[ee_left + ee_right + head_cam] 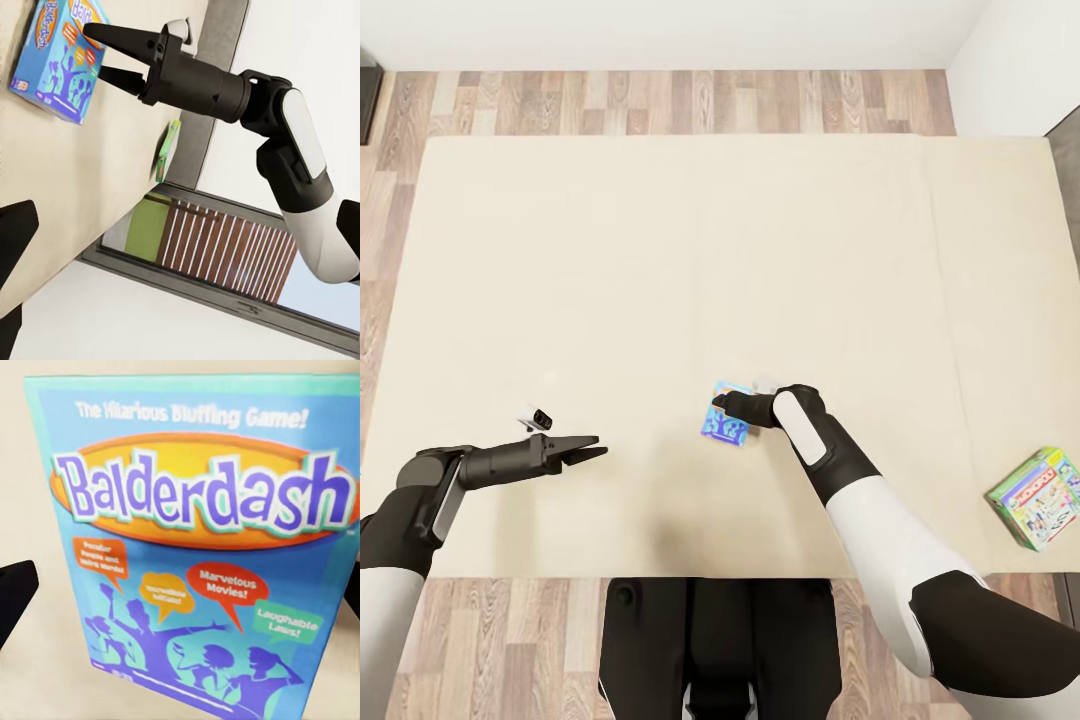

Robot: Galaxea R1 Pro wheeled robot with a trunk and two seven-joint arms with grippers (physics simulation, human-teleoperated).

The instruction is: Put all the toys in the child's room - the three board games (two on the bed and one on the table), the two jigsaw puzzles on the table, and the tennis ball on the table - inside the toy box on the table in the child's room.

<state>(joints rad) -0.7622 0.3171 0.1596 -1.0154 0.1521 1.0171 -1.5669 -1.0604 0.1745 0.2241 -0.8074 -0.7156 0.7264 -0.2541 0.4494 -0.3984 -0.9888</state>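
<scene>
We see the blue Balderdash board game (724,421) lying flat on the cream bed (660,250), near its front edge. Our right gripper (720,404) hangs just over the box, fingers spread apart and holding nothing — in the left wrist view its two prongs stand parted above the lid. A second, green board game (1040,496) lies well apart at the bed's right corner. Our left gripper (592,450) hovers over bare bedding to the left, fingers released. Wooden floor (660,100) runs beyond the bed — nothing lies between box and gripper.
</scene>
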